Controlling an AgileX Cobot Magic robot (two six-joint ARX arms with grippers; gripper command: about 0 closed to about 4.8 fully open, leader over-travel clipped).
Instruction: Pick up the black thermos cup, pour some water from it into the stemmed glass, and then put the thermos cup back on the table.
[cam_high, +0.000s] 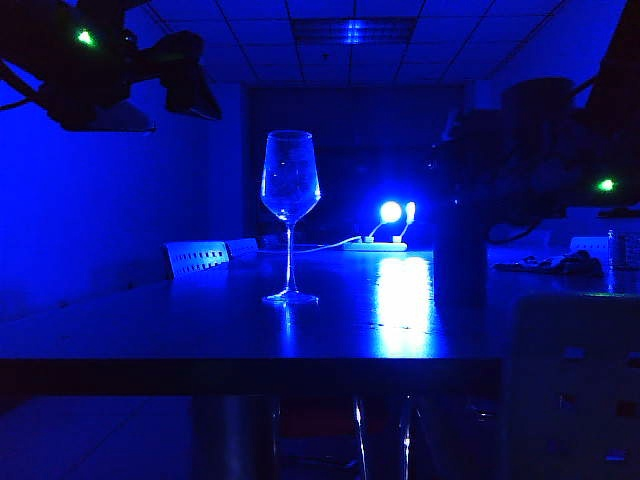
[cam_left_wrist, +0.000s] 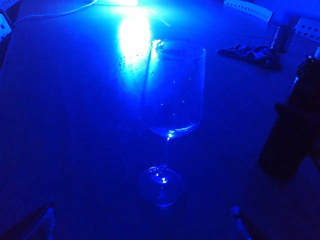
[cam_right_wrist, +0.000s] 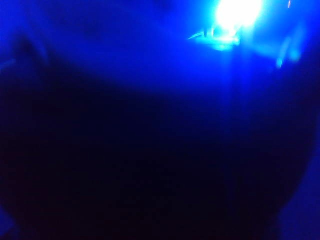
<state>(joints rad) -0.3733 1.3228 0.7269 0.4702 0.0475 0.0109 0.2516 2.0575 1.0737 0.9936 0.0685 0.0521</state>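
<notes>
Black straight-sided thermos cup stands right of the clear stemmed wine glass mid-table, likely heavy, slick; grab mid-body. Left gripper open, hovering; right gripper open beside thermos

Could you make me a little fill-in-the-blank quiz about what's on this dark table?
1. The stemmed glass stands ____ on the table.
2. In the exterior view, the black thermos cup stands to the ____ of the glass.
3. The left gripper, above the table before the glass, holds ____.

Missing words: upright; right; nothing
</notes>
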